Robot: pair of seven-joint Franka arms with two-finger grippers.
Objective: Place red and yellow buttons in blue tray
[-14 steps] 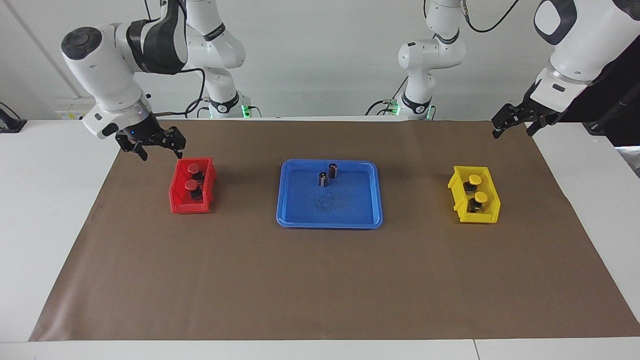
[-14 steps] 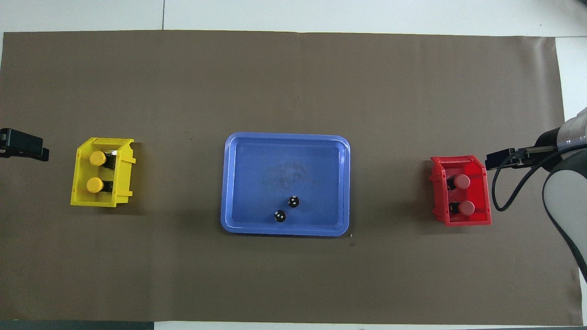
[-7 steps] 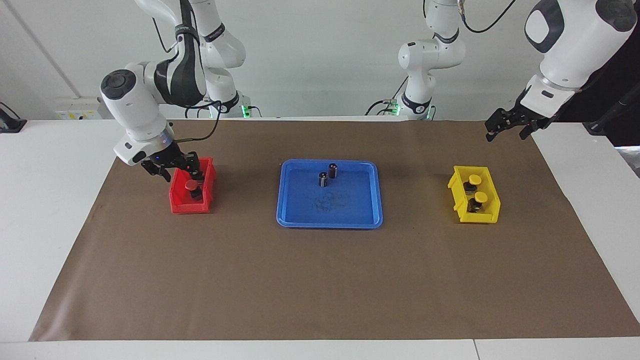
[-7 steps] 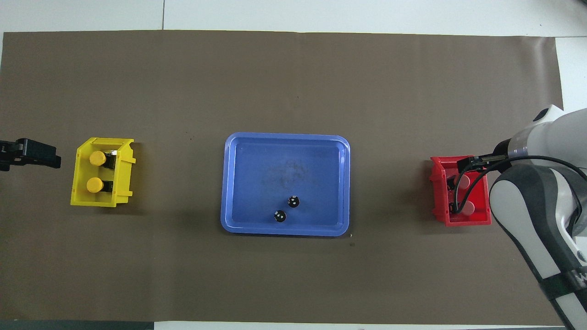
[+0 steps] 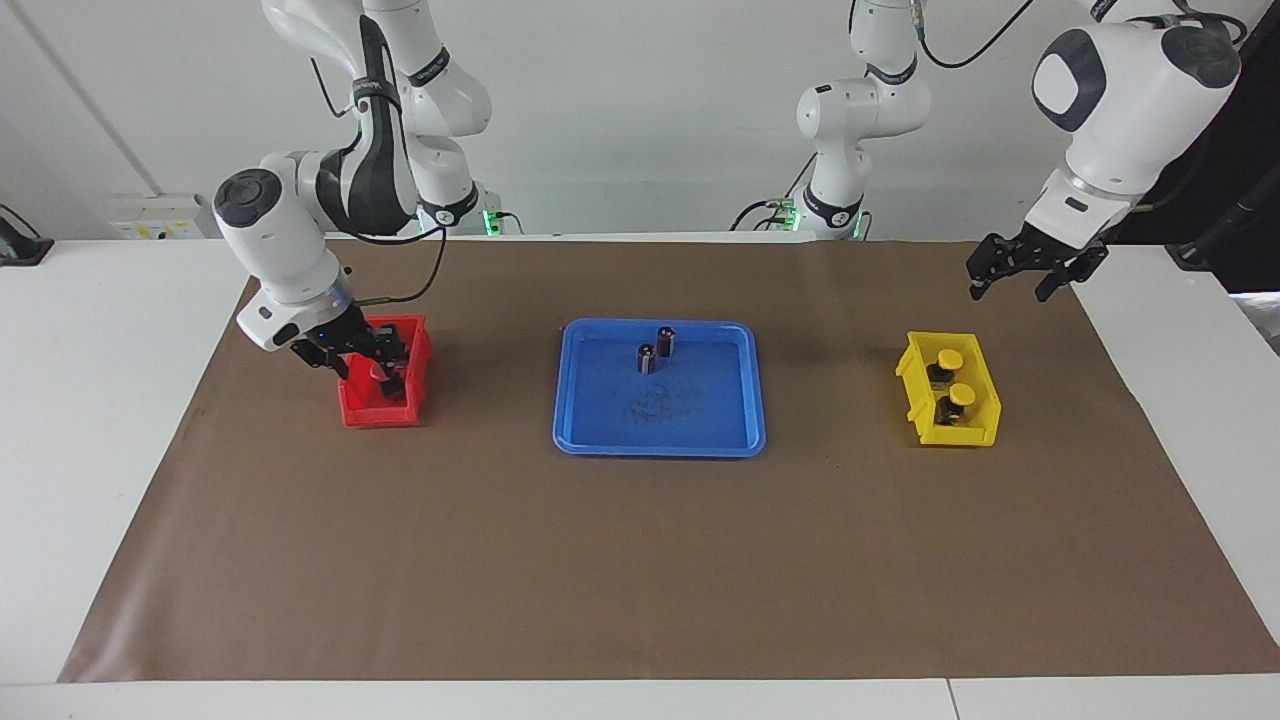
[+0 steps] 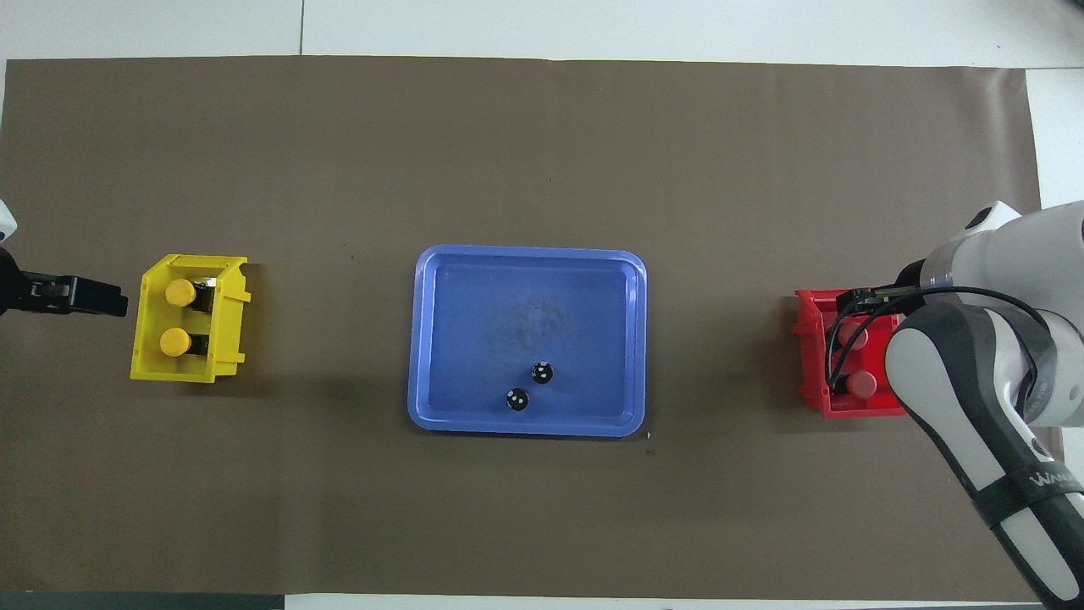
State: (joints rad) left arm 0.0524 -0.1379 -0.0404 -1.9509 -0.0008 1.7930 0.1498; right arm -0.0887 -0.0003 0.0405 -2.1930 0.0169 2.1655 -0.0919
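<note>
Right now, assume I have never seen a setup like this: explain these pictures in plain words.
These are two robot arms at a table, each ending in a two-finger gripper. One picture looks at them from across the table, so its sides are mirrored; the other looks steeply down from above their own end.

On the brown mat, a blue tray sits in the middle with two small dark cylinders standing in it. A red bin at the right arm's end holds red buttons; a yellow bin at the left arm's end holds two yellow buttons.

The right gripper is coming down above the red bin, over the buttons; it does not grip one yet. The left gripper hangs open in the air near the yellow bin, holding nothing.
</note>
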